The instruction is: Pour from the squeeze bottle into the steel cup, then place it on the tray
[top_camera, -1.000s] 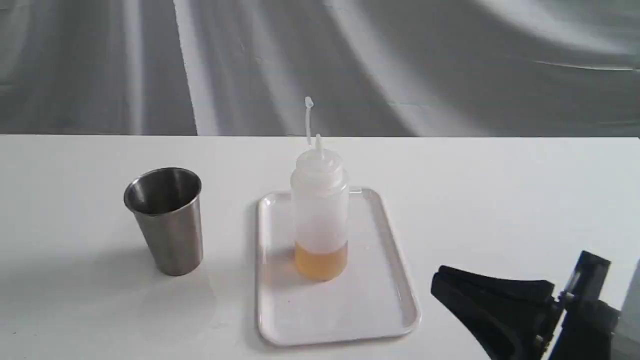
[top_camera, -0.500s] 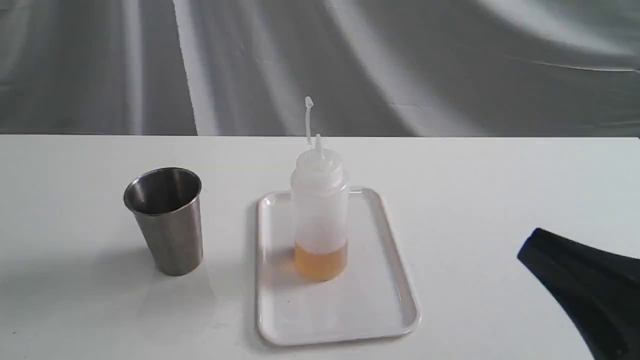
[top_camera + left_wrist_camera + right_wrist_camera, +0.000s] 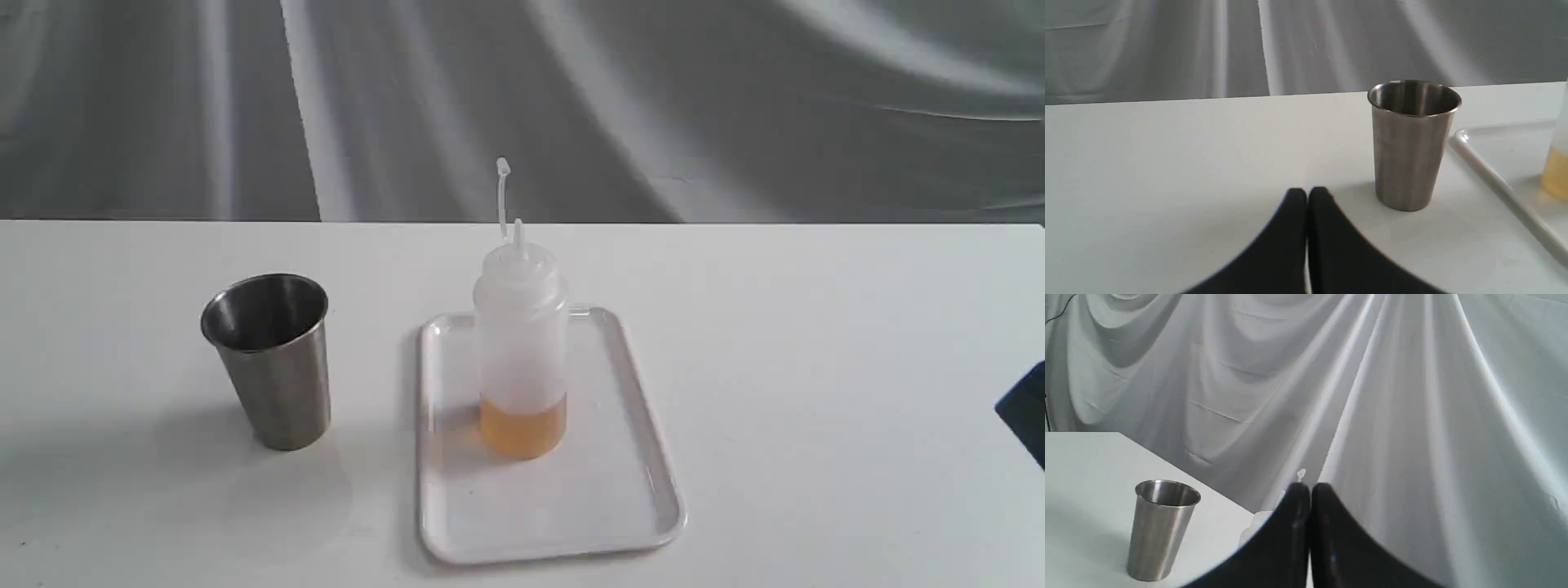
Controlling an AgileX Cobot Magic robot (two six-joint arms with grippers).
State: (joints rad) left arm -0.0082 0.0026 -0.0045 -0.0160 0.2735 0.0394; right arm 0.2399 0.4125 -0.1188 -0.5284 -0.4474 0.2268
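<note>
The squeeze bottle [image 3: 521, 343] stands upright on the white tray [image 3: 645, 490] at the table's middle, amber liquid at its bottom, cap strap sticking up. The steel cup [image 3: 269, 359] stands upright on the table left of the tray. In the left wrist view the left gripper [image 3: 1307, 194] is shut and empty, well above the table, short of the cup [image 3: 1410, 143]; the tray's rim [image 3: 1494, 179] and a sliver of the bottle [image 3: 1557, 163] show beside it. The right gripper [image 3: 1307, 489] is shut and empty; its fingers hide most of the bottle, the cup [image 3: 1159, 528] stands off to the side.
A white table [image 3: 816, 327] carries everything, with a grey draped cloth [image 3: 653, 98] behind its far edge. A dark part of the right arm [image 3: 1024, 408] shows at the right edge of the exterior view.
The right arm has drawn back to the right, almost out of the exterior view. Bottle, cup and tray have not moved.
</note>
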